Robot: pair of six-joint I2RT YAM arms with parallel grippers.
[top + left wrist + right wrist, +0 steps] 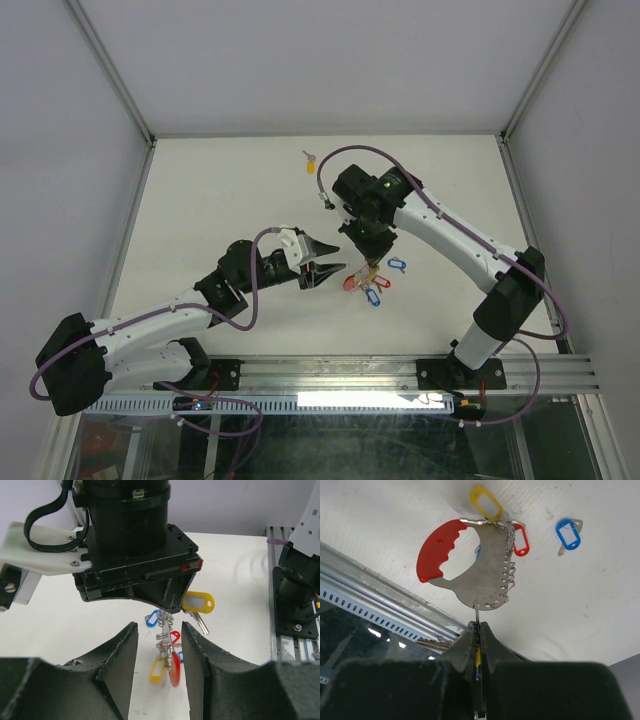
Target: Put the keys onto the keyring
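The keyring (480,580) is a curved silver plate with a red grip (432,555) and a row of wire rings. It hangs over the table from my right gripper (479,625), which is shut on its top ring. A yellow tag (197,604) with its key sticks out of the same jaws. Yellow-tagged (486,502) and red-tagged (520,540) keys dangle from the rings. My left gripper (159,625) is open, and the keyring (172,667) hangs beyond its fingertips (120,665) without touching them. In the top view both grippers (342,260) (370,262) meet near the table's front middle.
A blue-tagged key (568,534) lies loose on the white table just right of the keyring. Another yellow-tagged key (310,160) lies far back near the rear wall. The metal rail (400,375) runs along the near edge, close below the keyring.
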